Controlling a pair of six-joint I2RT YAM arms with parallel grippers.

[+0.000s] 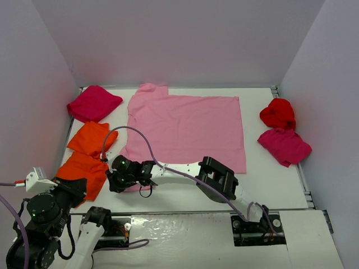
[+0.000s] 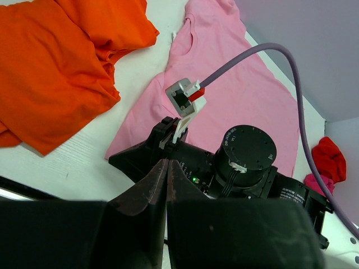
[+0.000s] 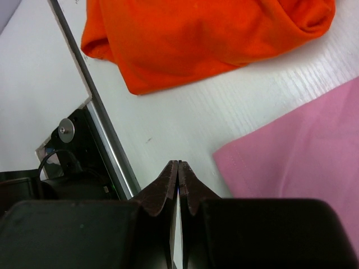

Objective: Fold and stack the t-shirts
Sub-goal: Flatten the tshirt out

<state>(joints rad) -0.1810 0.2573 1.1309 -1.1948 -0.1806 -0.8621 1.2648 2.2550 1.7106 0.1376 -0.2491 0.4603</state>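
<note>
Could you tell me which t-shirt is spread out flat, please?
The light pink t-shirt in the middle; the orange shirts, crimson shirts and red shirt lie bunched at the sides.

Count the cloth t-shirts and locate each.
6. Light pink cloth t-shirt spread flat mid-table; far orange t-shirt and near orange t-shirt, left; far-left magenta t-shirt; bright red t-shirt and second magenta t-shirt, right. More could lie beneath.

The light pink t-shirt (image 1: 185, 131) is shown plain and unpatterned on the white table (image 1: 269, 179). The far orange t-shirt (image 1: 92, 138) and the near orange t-shirt (image 1: 84, 171) are seen in one solid orange. A magenta-crimson is shared by the left crimson t-shirt (image 1: 93, 103) and the right crimson t-shirt (image 1: 284, 145), while the bright red t-shirt (image 1: 277, 113) is redder. The left gripper (image 2: 166, 162) and right gripper (image 3: 178, 165) are coloured near-black, the cable (image 2: 297, 95) mauve
</note>
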